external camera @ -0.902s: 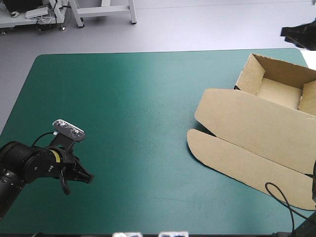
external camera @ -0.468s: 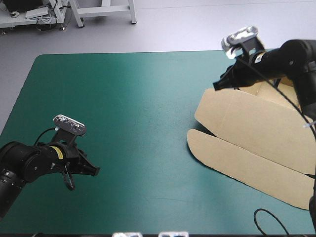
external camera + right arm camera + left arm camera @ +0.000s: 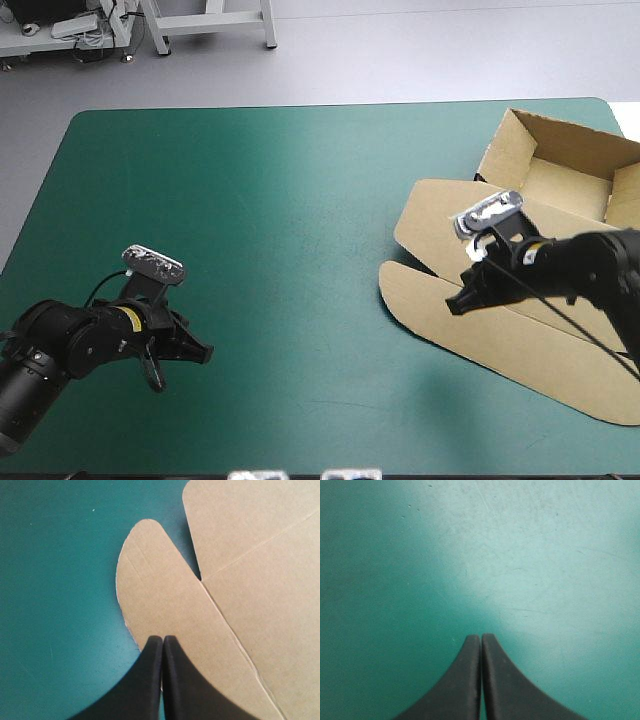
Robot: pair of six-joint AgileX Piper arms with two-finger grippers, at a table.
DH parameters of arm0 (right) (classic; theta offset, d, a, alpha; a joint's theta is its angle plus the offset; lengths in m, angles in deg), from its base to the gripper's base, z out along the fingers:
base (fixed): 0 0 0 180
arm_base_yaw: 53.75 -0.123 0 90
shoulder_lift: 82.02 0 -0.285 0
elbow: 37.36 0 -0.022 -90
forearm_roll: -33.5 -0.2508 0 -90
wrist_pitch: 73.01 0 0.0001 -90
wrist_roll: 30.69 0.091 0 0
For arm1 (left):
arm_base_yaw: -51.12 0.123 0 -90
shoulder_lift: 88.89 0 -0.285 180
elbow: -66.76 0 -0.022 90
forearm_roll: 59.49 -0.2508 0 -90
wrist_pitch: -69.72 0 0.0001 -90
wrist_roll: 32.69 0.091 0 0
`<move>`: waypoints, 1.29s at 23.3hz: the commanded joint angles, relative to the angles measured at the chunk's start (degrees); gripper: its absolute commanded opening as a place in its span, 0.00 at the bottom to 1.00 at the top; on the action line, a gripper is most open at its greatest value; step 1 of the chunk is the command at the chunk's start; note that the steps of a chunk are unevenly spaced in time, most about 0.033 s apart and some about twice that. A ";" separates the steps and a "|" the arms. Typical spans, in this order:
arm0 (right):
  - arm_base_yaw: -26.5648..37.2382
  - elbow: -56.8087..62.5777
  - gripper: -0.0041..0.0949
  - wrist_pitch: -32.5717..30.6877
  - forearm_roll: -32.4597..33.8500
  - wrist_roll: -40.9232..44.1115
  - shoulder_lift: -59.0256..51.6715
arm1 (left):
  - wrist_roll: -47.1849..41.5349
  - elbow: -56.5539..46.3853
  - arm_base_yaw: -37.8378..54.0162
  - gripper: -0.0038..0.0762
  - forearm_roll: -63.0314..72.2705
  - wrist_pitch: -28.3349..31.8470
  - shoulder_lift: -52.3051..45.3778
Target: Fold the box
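Observation:
The brown box [image 3: 520, 250] lies at the table's right side. Its tray part [image 3: 565, 165] has walls raised at the far right, while the lid and a rounded flap [image 3: 470, 320] lie flat toward the middle. My right gripper [image 3: 457, 304] is shut and empty, its tips well above that flap. In the right wrist view the shut right gripper [image 3: 162, 640] points across the rounded flap [image 3: 155, 595], with a crease line running beside it. My left gripper [image 3: 203, 352] is shut over bare teal-green cover at the front left; the left wrist view shows the left gripper [image 3: 481, 638] shut, with only cover ahead.
The teal-green cover [image 3: 280, 220] is bare between the two grippers. The box reaches the table's right edge [image 3: 625, 120].
My right arm swung from above the box's far left corner down toward the rounded front flap. The left gripper crept a little to the right. The box has not moved.

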 commanded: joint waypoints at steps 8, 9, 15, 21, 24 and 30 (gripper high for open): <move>-0.06 20.99 0.03 14.97 -0.42 -0.66 -23.19 | 0.32 -3.61 -0.11 0.04 5.06 7.38 -2.62; -0.06 23.39 0.03 16.35 -0.42 -0.66 -25.69 | 0.87 -4.00 -0.11 0.04 5.03 7.64 -3.91; -0.06 28.77 0.02 18.56 0.82 -0.66 -31.32 | 0.87 -6.75 -0.11 0.04 6.61 8.88 -9.04; -0.06 28.77 0.02 18.45 0.92 -0.66 -31.32 | 0.87 -8.26 -0.11 0.04 6.93 7.94 -9.04; -0.06 28.77 0.02 18.45 0.69 -0.66 -31.32 | 0.87 -8.26 -0.11 0.04 6.93 7.81 -9.04; -0.06 28.77 0.02 18.45 0.69 -0.66 -31.32 | 0.87 -8.26 -0.11 0.04 6.71 7.51 -9.04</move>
